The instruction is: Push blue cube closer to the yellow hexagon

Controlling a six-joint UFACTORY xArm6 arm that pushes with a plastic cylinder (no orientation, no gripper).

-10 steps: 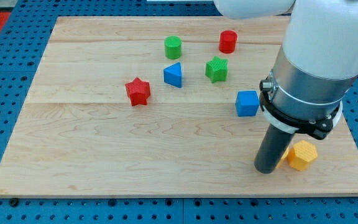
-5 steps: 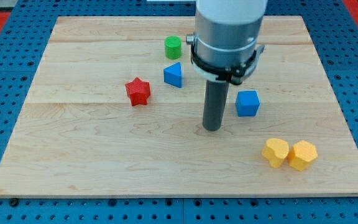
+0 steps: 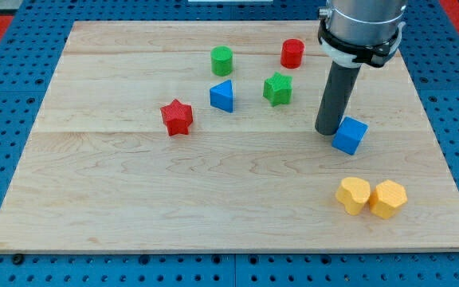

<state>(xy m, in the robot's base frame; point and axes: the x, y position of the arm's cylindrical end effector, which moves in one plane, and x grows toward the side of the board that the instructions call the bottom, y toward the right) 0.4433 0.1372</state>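
Note:
The blue cube (image 3: 349, 135) lies at the board's right, turned a little on its base. My tip (image 3: 327, 131) rests against its upper-left side. The yellow hexagon (image 3: 388, 198) sits near the board's lower right corner, below and to the right of the cube. A second yellow block (image 3: 353, 194), rounded and irregular, touches the hexagon's left side.
A green star-like block (image 3: 277, 88), a red cylinder (image 3: 292, 53), a green cylinder (image 3: 222, 60), a blue triangular block (image 3: 222, 96) and a red star (image 3: 177, 117) lie across the upper middle of the wooden board (image 3: 134, 199). The board's right edge is near the hexagon.
My tip swung from beside the yellow blocks to the cube's left, then to its upper left. The blue cube has slid down and to the right and rotated.

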